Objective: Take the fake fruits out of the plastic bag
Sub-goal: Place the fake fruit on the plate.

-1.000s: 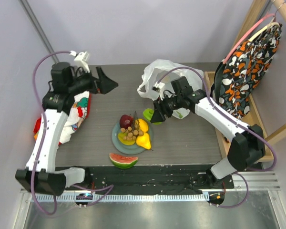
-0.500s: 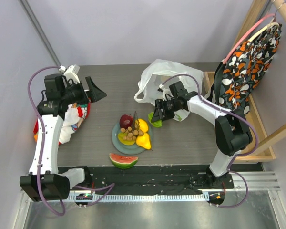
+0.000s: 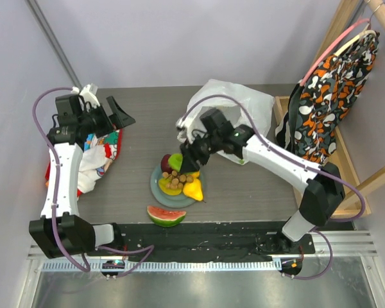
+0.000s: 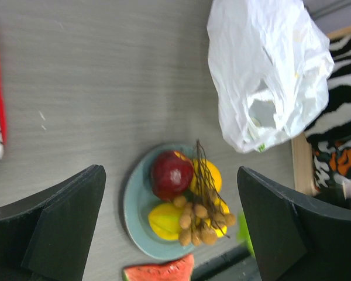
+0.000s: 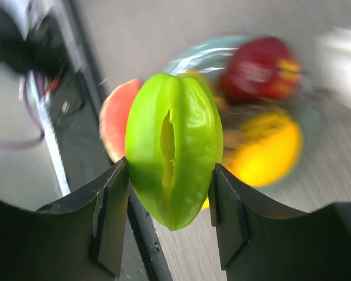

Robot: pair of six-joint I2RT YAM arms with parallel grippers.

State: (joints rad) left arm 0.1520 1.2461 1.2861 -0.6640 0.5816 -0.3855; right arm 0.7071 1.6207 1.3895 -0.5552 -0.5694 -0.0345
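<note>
The grey wood-grain table [image 3: 256,186] carries everything. At its far side, right of centre, the plastic bag [image 3: 244,106] lies crumpled and slack, its translucent white film folded over itself. Whether any fruit remains inside cannot be told. To the right, a black, white and orange patterned fabric [image 3: 327,83] hangs from a wooden frame. A colourful cloth [image 3: 96,154] lies bunched along the table's left edge.

The right gripper [image 3: 187,160] reaches from the bag's side toward the middle of the table, clenched on a green ribbed fruit [image 5: 172,152]. The right wrist view shows both fingers [image 5: 108,216] pressed against the fruit's sides. From above, the fruit sits over the far part of the plate, just beside the apple. Whether it touches the pile cannot be told.

The left gripper [image 3: 120,112] hovers above the far left of the table near the cloth, its jaws spread wide with nothing between them.

The grey-blue plate [image 3: 155,186] sits near the table's centre, apart from the bag. On it lie a dark red apple [image 4: 171,174], yellow pieces [image 4: 164,218] and a tan-brown bunch of little balls [image 4: 199,225] draped across them. A watermelon slice [image 3: 165,216] lies on the table just in front of the plate.
</note>
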